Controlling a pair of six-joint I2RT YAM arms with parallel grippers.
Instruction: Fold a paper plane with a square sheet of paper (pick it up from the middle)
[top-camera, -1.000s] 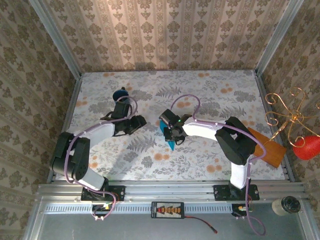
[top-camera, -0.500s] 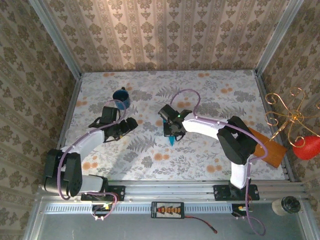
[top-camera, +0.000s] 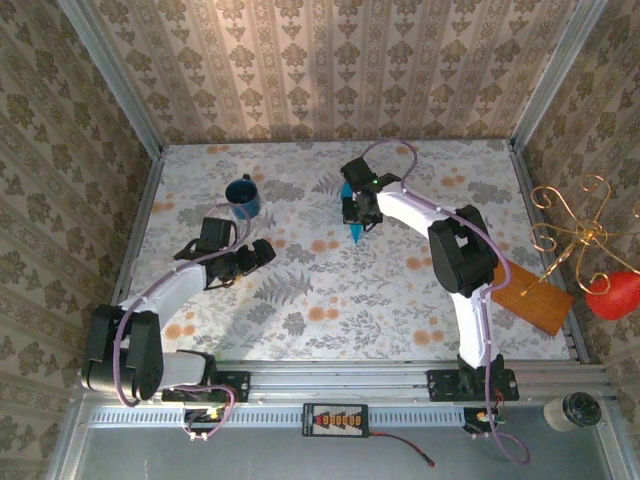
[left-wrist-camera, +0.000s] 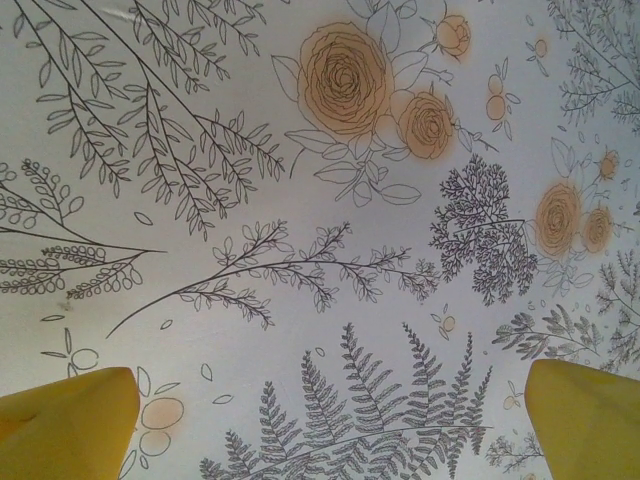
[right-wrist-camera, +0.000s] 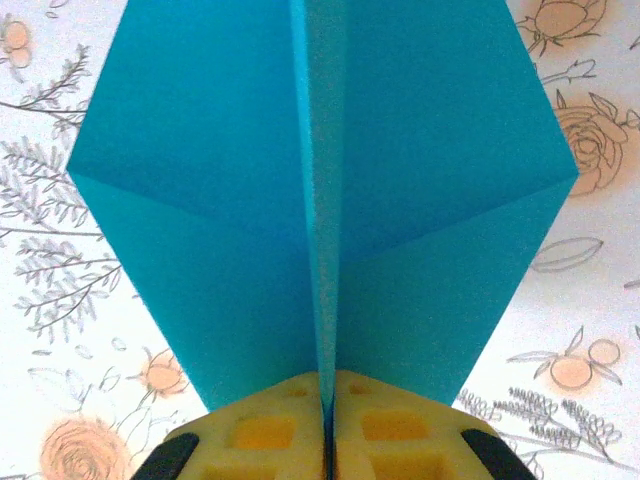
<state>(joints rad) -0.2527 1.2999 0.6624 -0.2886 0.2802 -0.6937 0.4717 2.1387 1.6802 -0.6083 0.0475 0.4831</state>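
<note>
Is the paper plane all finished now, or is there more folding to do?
Nearly there, it seems. Done: the paper plane already has its pointed shape, a centre crease and two wings. In hand: the right gripper pinches it shut along that crease. The left gripper hangs open over the flowery table, holding nothing. Left: probably just setting the plane down.
</note>
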